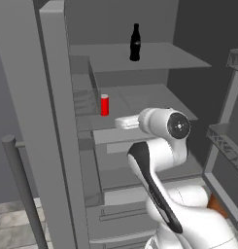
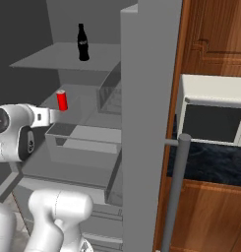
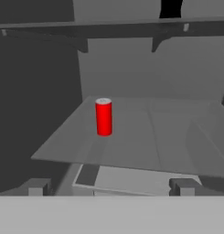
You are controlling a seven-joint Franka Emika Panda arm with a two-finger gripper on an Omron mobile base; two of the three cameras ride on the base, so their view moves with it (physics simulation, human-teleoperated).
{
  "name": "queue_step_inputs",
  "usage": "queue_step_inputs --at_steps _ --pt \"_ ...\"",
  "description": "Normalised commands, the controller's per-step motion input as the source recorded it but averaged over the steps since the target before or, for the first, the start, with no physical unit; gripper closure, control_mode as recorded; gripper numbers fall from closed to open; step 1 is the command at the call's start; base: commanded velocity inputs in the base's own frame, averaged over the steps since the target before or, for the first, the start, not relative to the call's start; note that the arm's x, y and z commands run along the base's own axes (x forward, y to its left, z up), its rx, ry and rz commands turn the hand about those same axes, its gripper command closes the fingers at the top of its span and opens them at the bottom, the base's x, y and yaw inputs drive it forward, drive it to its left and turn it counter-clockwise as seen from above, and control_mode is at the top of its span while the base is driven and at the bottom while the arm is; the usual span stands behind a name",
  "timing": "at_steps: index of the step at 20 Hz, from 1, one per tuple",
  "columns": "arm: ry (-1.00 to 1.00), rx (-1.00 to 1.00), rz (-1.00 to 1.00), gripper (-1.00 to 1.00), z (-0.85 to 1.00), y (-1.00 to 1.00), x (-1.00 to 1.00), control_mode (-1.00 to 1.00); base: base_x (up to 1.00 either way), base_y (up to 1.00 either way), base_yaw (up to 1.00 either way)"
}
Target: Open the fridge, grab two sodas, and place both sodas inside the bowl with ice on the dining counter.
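fridge (image 1: 52, 121) stands open: step one done. ahead-left of my pincer (image 3: 111, 186), the red can (image 3: 104, 117) stands upright on the middle shelf; the black bottle (image 1: 135, 43) stands above. my pincer is released, empty. both sodas remain ungrabbed.

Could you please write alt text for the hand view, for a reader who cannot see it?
A red soda can stands upright on a grey shelf inside the open fridge, ahead and slightly left of the open gripper. The base of a black bottle shows on the shelf above, at the top edge.
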Motion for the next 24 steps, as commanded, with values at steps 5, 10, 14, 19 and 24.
queue_step_inputs --at_steps 5,10,14,19,24 --pt "0.00 0.00 0.00 -1.00 -0.06 0.11 0.19 -1.00 0.00 0.00 0.00" --pt "0.01 0.00 0.00 -1.00 -0.05 0.07 0.24 -1.00 0.00 0.00 0.00" --pt "0.01 0.00 0.00 -1.00 -0.05 0.02 0.31 -1.00 0.00 0.00 0.00" --pt "0.00 0.00 0.00 -1.00 -0.04 0.08 0.27 -1.00 0.00 0.00 0.00" --pt "0.00 0.00 0.00 -1.00 0.00 0.06 0.20 -1.00 0.00 0.00 0.00"
